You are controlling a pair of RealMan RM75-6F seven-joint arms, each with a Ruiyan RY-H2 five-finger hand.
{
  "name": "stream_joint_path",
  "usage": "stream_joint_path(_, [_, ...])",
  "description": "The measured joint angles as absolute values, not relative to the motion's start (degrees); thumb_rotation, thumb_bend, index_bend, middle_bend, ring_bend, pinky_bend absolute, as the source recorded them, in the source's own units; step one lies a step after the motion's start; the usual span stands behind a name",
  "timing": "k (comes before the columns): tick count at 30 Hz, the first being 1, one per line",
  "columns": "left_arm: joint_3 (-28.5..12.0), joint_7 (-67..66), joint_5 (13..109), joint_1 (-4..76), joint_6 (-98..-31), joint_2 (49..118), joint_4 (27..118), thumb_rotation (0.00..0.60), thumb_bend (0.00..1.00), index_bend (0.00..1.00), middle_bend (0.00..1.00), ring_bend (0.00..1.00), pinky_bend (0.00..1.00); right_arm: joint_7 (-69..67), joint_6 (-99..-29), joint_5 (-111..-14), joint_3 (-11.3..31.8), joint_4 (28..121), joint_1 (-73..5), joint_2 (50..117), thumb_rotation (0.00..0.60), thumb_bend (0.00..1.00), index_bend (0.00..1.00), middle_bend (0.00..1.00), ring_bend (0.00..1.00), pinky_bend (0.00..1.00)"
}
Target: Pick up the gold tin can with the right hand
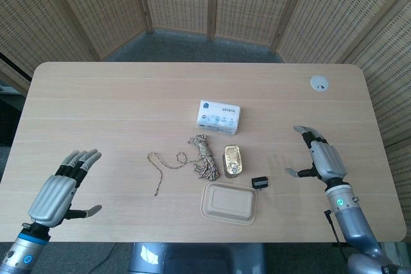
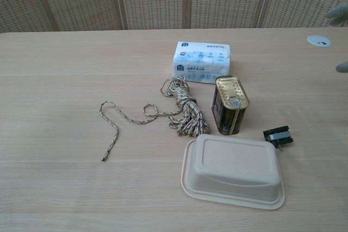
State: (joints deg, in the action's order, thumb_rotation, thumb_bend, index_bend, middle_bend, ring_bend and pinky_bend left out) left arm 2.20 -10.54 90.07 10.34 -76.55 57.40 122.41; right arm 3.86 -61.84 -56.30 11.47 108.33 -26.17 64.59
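Head view: nothing grabbed yet, so I'd call this the very start, the reach hasn't begun.
Right hand: the right hand hovers over the table well out to the can's right, fingers apart, holding nothing. In the chest view only a couple of its fingertips poke in at the right edge.
Left hand: the left hand sits far off on the other side, fingers spread, empty too.
Can: the gold tin can stands upright near the middle, pull-tab lid on top.
Neighbours: coiled rope just beside its left, tissue pack close behind, beige tray right in front, small black clip near its front right.
Next move: my guess is the hand has to swing inward and come at the can from the right side or from above.
Open room: the can's right flank looks like the only clear side, apart from that clip.
Edges: the right hand is fairly near the table's right edge, with lots of bare wood between it and the can.
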Motion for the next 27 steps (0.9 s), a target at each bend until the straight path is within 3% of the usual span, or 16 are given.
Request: stream_joint_path(27, [1.3, -9.4, 89.2, 11.1, -75.8, 57.7, 121.3, 0.600, 0.14, 0.00, 0.00, 0.00, 0.00, 5.6, -55.4, -55.6, 12.3, 106.6, -31.7, 66.7, 0.600, 0.14, 0.00, 0.00, 0.00, 0.00])
